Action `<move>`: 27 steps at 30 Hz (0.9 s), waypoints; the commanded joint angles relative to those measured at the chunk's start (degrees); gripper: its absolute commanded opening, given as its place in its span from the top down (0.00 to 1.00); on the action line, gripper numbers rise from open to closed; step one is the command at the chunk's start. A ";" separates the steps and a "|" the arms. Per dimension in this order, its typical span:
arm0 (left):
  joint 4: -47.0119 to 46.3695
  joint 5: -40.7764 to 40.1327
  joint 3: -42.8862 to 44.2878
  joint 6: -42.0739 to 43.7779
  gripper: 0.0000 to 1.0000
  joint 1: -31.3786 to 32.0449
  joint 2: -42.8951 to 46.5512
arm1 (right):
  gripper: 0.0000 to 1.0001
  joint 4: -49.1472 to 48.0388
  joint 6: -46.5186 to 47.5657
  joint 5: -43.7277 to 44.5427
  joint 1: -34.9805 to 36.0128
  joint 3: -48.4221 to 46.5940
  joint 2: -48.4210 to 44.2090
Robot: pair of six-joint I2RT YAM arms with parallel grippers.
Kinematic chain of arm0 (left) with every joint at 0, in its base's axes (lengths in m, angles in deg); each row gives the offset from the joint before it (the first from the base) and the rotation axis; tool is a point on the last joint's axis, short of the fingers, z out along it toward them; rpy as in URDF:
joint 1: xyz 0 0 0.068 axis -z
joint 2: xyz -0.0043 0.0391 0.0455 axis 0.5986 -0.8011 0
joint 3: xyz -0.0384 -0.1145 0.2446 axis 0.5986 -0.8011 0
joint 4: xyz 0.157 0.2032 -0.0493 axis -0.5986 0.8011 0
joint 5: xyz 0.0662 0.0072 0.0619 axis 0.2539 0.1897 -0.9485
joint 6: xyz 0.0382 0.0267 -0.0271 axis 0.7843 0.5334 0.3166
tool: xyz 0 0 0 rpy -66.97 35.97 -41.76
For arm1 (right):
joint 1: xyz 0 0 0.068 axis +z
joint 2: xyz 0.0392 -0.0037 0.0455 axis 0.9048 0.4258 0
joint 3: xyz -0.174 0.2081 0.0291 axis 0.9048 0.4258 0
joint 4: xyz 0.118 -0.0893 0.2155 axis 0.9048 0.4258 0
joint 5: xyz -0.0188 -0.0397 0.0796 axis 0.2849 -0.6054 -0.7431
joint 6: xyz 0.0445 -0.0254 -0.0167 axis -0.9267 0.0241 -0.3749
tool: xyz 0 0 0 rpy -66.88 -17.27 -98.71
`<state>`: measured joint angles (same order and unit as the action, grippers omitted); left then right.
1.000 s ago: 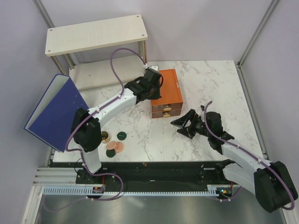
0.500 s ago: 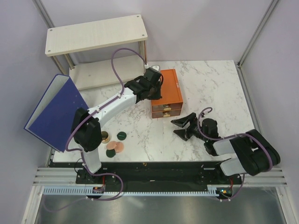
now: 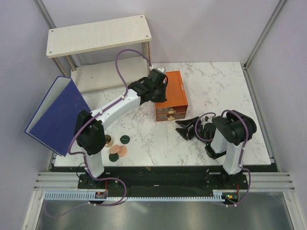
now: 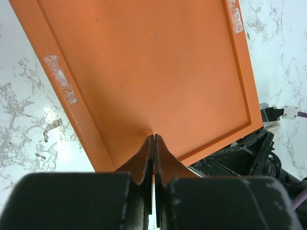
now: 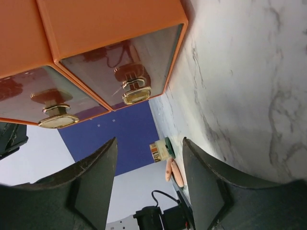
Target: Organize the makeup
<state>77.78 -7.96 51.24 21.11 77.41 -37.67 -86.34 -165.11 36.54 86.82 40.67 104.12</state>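
Observation:
The makeup lies at the table's front left: a gold-rimmed jar [image 3: 108, 141], two dark green compacts [image 3: 124, 139] [image 3: 113, 156] and two peach discs [image 3: 121, 151]. The tubes are out of view. My left gripper [image 3: 156, 91] [image 4: 153, 137] is shut, its tips resting on the top of the orange drawer box [image 3: 172, 91] [image 4: 153, 67]. My right gripper [image 3: 187, 128] [image 5: 148, 143] is open and empty, low over the table just in front of the box's two drawer fronts with gold handles [image 5: 130, 91]. Between its fingers, far off, I see the jar [image 5: 159, 152] and peach discs [image 5: 175, 173].
A big blue binder [image 3: 57, 115] [image 5: 120, 134] leans at the left edge by the makeup. A two-level wooden shelf [image 3: 98, 36] stands at the back left. Marble table [image 3: 220, 86] stretches to the right of the box.
My right arm has folded in: its elbow swung from the lower right to stand over the table, while the open gripper stayed in front of the drawers. The left arm has not moved.

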 commanded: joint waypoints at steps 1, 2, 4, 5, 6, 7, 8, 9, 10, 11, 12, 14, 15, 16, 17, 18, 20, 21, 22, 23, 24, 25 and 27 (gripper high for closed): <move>0.28 1.32 2.66 1.29 0.98 -0.48 0.11 | 0.35 -10.83 -3.89 1.54 0.39 0.24 4.68; 0.37 1.32 2.75 1.29 0.98 -0.48 -0.06 | 0.35 -10.48 -3.80 1.53 0.57 -0.11 4.68; 0.45 1.50 2.66 1.38 0.98 -0.56 -0.24 | 0.35 -8.38 -3.54 1.71 0.83 -1.34 4.60; 0.37 1.67 2.75 1.47 0.98 -0.56 -0.41 | 0.35 -7.49 -3.45 1.62 0.83 -2.30 4.51; 0.46 1.76 2.75 1.56 0.98 -0.65 -0.50 | 0.35 -6.70 -3.19 2.06 1.09 -2.74 4.51; 0.46 1.94 2.84 1.56 0.98 -0.65 -0.50 | 0.35 -5.21 -3.01 2.32 1.53 -3.18 4.51; 0.46 2.02 3.01 1.65 0.98 -0.65 -0.50 | 0.35 -4.68 -3.10 2.76 1.79 -4.14 4.59; 0.46 2.03 3.10 1.82 0.98 -0.65 -0.50 | 0.36 -3.63 -3.18 3.20 2.32 -4.68 4.68; 0.54 2.03 3.10 1.82 0.98 -0.74 -0.50 | 0.36 -3.01 -3.18 3.55 2.67 -5.12 4.86; 0.54 2.11 3.28 1.91 0.98 -0.74 -0.50 | 0.36 -2.31 -3.27 3.82 3.02 -6.16 4.95; 0.63 2.11 3.28 1.91 0.98 -0.83 -0.50 | 0.36 -0.73 -3.27 4.17 3.72 -6.70 4.95; 0.54 2.37 3.45 2.08 0.98 -0.92 -0.42 | 0.36 1.38 -3.36 5.31 4.34 -7.75 4.77; 0.63 2.46 3.37 2.09 0.98 -0.92 -0.42 | 0.36 3.39 -3.36 5.57 4.87 -8.02 4.77; 0.63 2.55 3.28 2.09 0.98 -0.92 -0.42 | 0.36 4.37 -3.36 6.01 5.05 -8.20 4.34; 0.63 2.64 3.19 2.09 0.98 -0.92 -0.42 | 0.36 5.43 -3.36 6.54 5.22 -8.28 4.07; 0.63 2.73 3.02 2.09 0.98 -1.00 -0.33 | 0.36 7.26 -3.36 6.89 5.49 -8.28 3.81; 0.63 2.82 2.93 2.00 0.98 -1.00 -0.24 | 0.37 9.38 -3.01 7.95 5.58 -8.02 2.67; 0.63 2.82 2.93 2.00 0.98 -1.00 -0.24 | 0.37 11.74 -2.83 8.30 5.75 -8.02 2.14; 0.63 2.82 2.93 2.00 0.98 -1.00 -0.15 | 0.37 12.98 -2.49 8.82 5.75 -7.85 1.18; 0.72 2.82 2.84 1.91 0.98 -1.09 -0.15 | 0.37 14.04 -2.39 9.96 5.75 -7.76 0.56; 0.63 2.90 2.84 1.91 0.98 -1.09 -0.15 | 0.37 15.79 -2.39 10.67 5.75 -7.67 -0.32; 0.63 2.99 2.93 1.91 0.98 -1.09 -0.15 | 0.37 16.33 -2.31 11.20 5.75 -7.67 -0.68; 0.72 3.08 2.84 1.91 0.98 -1.09 -0.15 | 0.38 17.12 -2.31 12.17 5.84 -8.11 -0.68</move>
<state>78.17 -6.23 52.22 21.15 76.62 -37.76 -77.09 -166.72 45.00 92.35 32.36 104.08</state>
